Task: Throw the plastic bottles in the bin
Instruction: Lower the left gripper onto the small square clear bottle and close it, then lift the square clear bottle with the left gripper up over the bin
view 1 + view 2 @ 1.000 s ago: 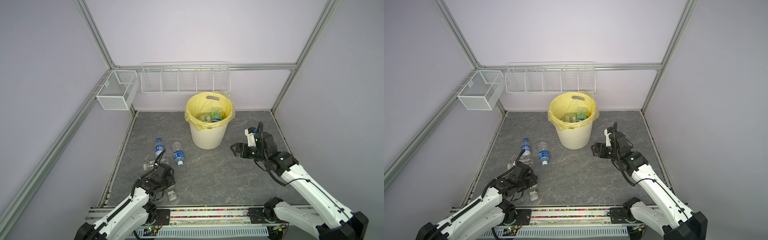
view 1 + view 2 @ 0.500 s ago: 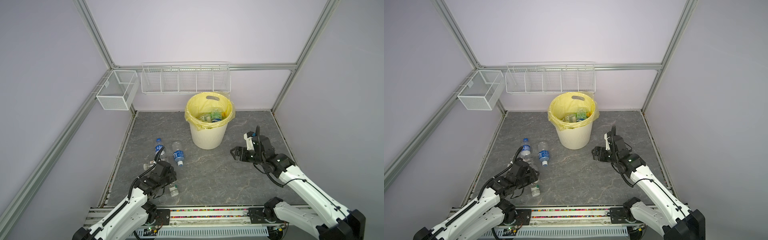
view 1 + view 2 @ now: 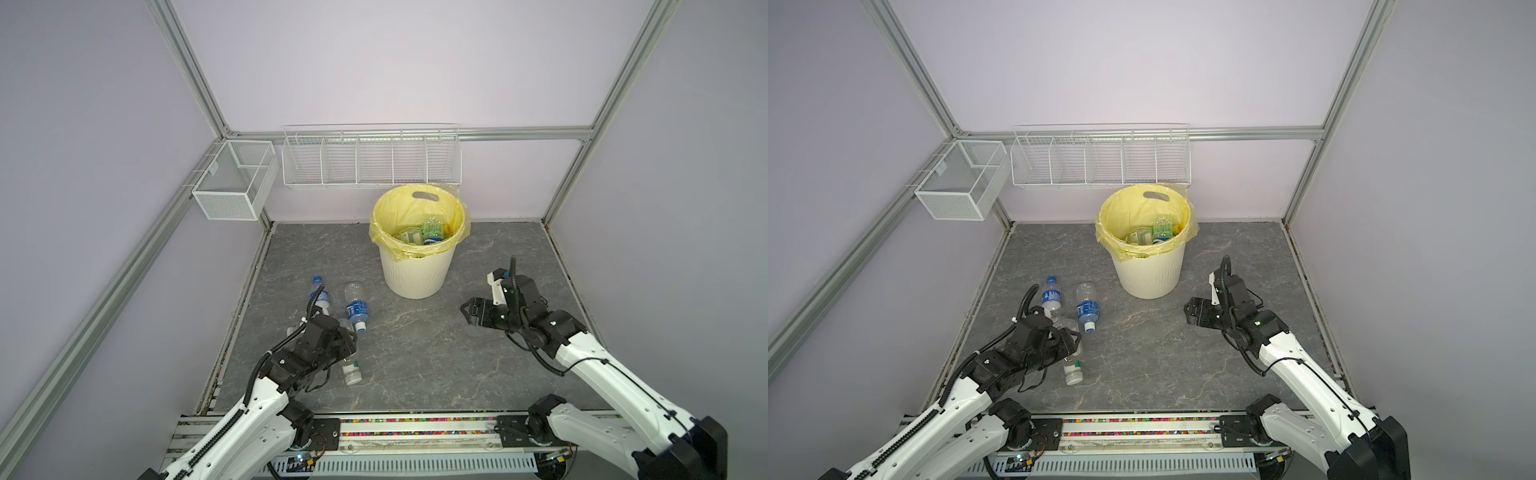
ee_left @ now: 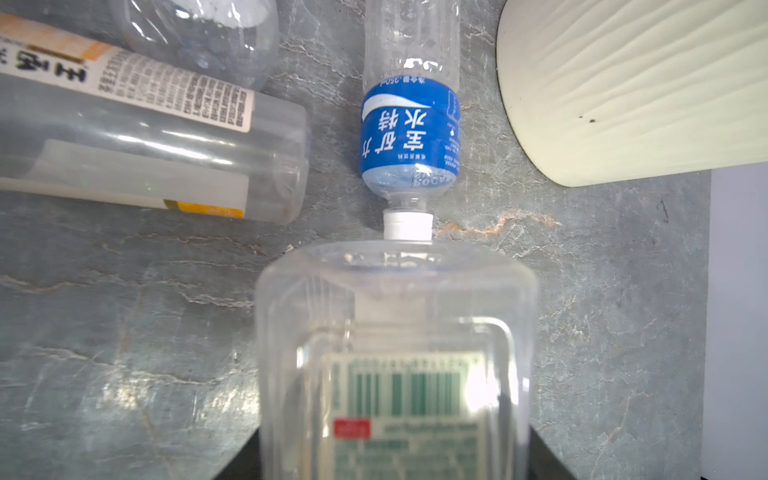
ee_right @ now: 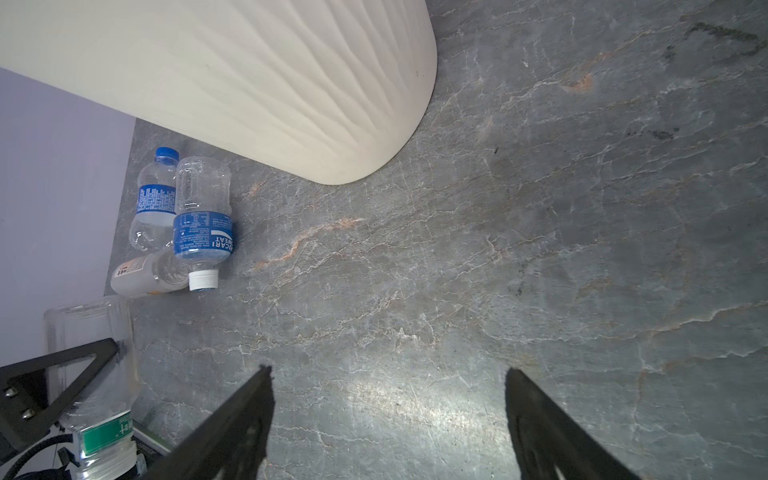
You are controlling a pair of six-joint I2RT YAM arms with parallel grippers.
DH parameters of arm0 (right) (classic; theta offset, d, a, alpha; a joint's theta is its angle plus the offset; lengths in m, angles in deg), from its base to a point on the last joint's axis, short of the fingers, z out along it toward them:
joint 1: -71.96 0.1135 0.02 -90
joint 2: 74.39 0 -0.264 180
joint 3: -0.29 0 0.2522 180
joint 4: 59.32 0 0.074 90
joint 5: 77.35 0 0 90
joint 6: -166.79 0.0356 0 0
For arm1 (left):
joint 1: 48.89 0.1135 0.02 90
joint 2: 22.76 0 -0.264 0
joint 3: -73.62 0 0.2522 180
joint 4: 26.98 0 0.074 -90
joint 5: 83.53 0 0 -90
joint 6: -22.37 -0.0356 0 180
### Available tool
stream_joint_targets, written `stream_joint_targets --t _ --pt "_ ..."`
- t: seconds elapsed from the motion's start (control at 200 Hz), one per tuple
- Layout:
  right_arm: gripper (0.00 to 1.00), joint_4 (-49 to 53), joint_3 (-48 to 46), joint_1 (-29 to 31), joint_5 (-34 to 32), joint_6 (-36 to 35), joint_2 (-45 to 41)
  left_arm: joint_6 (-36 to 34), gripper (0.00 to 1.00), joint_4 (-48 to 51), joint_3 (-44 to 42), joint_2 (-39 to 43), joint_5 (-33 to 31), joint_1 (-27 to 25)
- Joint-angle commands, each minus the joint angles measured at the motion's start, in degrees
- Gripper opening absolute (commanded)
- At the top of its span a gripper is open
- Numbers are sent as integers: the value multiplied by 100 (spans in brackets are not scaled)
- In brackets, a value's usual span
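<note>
Left hand (image 3: 343, 338) low, clamped in a grip, right hand (image 3: 471, 312) reaching forward, jaws wide apart

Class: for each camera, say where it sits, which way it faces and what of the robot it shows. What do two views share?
Top views: high above the robot, facing down toward the back wall; bin, both arms with left pincer and right pincer.
Left wrist: on the left arm, facing down past its held green-labelled bottle toward the bin; dark pincer corners only.
Right wrist: on the right arm, facing the floor; its two open fingers.
Shared: both wrist views show the white-capped blue-labelled bottle.
</note>
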Motion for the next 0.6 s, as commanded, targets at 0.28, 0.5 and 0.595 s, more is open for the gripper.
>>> stream_joint_targets --t 0.28,0.5,0.595 --pt "88 -36 -157 23 -75 157 -150 -367 56 462 1104 -368 -280 -22" --pt "88 -6 -150 24 -101 161 -267 -584 57 610 1726 -634 -219 -26" --pt "88 15 -153 18 -106 167 -267 -618 57 575 1931 -689 -187 -19"
